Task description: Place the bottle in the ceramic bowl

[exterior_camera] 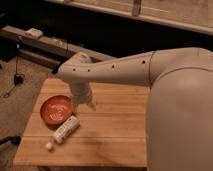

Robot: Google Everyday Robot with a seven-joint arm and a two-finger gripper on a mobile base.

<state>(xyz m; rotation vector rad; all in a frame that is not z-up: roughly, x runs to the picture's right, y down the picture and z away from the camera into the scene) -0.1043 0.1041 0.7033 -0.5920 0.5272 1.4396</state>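
Note:
The white bottle (65, 131) lies on its side on the wooden table (115, 135), cap toward the front left, just right of and in front of the orange-red ceramic bowl (55, 108). The bowl sits on the table's left part and holds nothing. My gripper (85, 103) hangs from the white arm just right of the bowl and just above and behind the bottle, holding nothing that shows.
My large white arm (175, 95) fills the right side of the view and hides the table's right part. Dark shelving and cables (35, 42) lie on the floor beyond the table's far left edge.

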